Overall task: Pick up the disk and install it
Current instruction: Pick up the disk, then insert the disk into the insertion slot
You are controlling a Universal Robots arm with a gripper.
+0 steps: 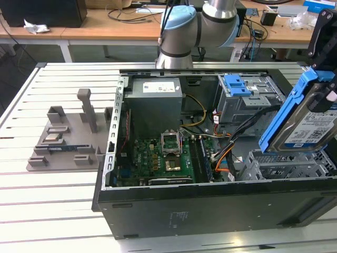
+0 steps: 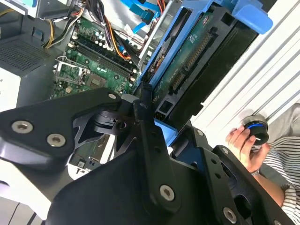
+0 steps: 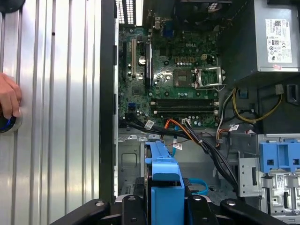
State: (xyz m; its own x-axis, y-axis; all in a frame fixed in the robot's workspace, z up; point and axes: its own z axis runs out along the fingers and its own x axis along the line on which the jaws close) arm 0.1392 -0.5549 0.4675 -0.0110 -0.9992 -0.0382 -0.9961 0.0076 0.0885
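The disk [image 1: 309, 125], a silver drive with a white-and-blue label in a blue plastic bracket, hangs tilted on edge at the exterior view's right. It is just above the empty metal drive cage [image 1: 287, 167] in the open computer case [image 1: 210, 208]. My gripper [image 1: 327, 87] is shut on the disk's upper end. In the first wrist view the blue bracket [image 3: 164, 180] stands between my black fingers [image 3: 133, 208], over the cage floor. In the second wrist view the disk's green circuit-board underside [image 2: 194, 54] faces the camera, beyond my gripper [image 2: 152, 119].
Inside the case are the grey power supply [image 1: 155, 103], the motherboard [image 1: 163, 158], loose cables [image 1: 226, 153] and an upper bay with a blue latch [image 1: 237, 84]. A grey fixture plate [image 1: 68, 138] lies on the slatted table. A person's hand [image 2: 243, 140] holds a round knob beside the case.
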